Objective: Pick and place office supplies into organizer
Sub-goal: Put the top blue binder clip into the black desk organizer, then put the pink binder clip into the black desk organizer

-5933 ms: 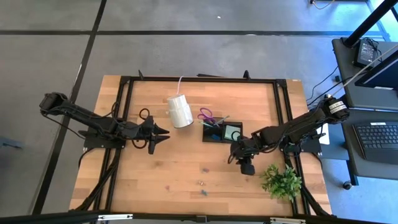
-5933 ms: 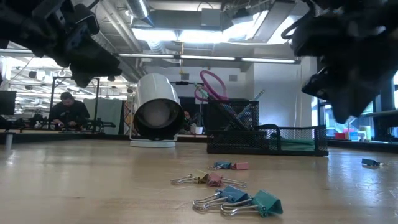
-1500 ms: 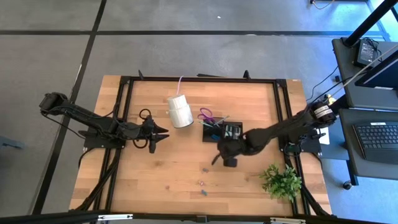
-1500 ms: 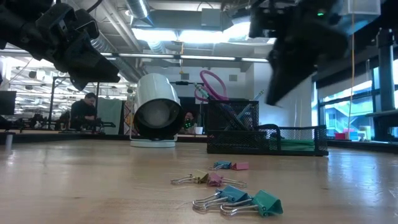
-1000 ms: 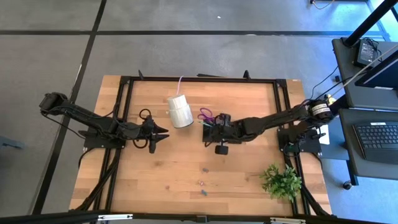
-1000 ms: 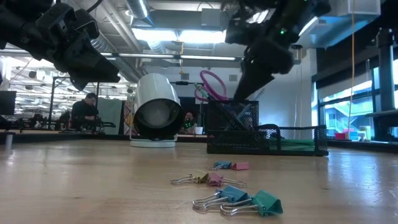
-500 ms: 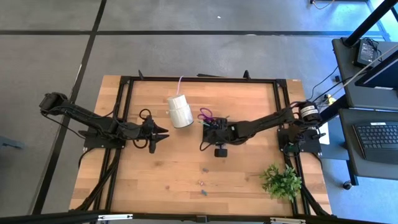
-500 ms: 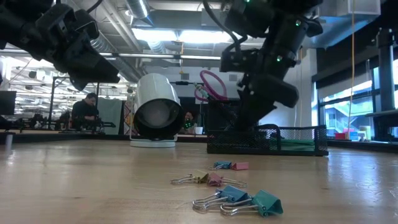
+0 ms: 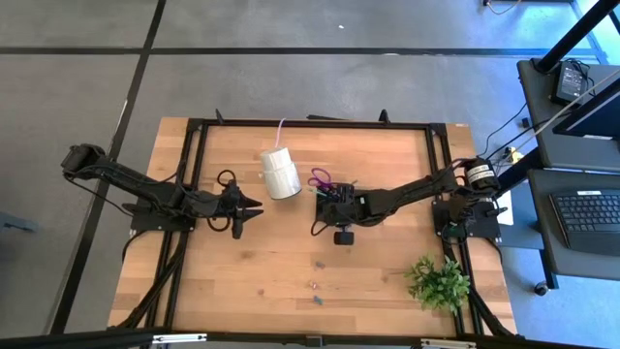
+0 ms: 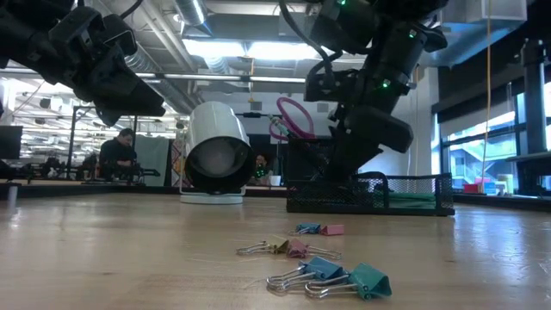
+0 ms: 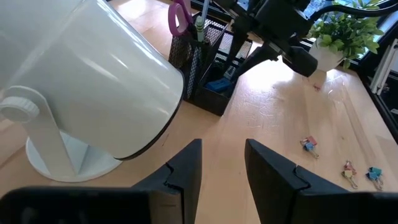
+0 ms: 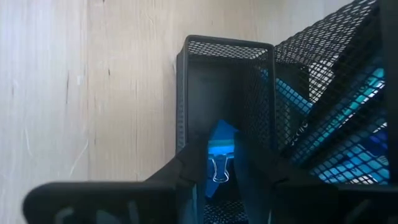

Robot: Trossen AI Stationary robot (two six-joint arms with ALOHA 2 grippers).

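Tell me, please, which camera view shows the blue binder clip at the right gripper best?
The right wrist view: the blue binder clip sits between the right gripper fingers, above the organizer. The other views hide it behind the arm.

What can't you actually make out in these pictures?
- High view: the right claw covers the organizer, so its contents are hidden.
- High view: the clips on the table are too small to tell apart.
- Low view: the organizer's mesh hides the blue clip that the right claw holds.
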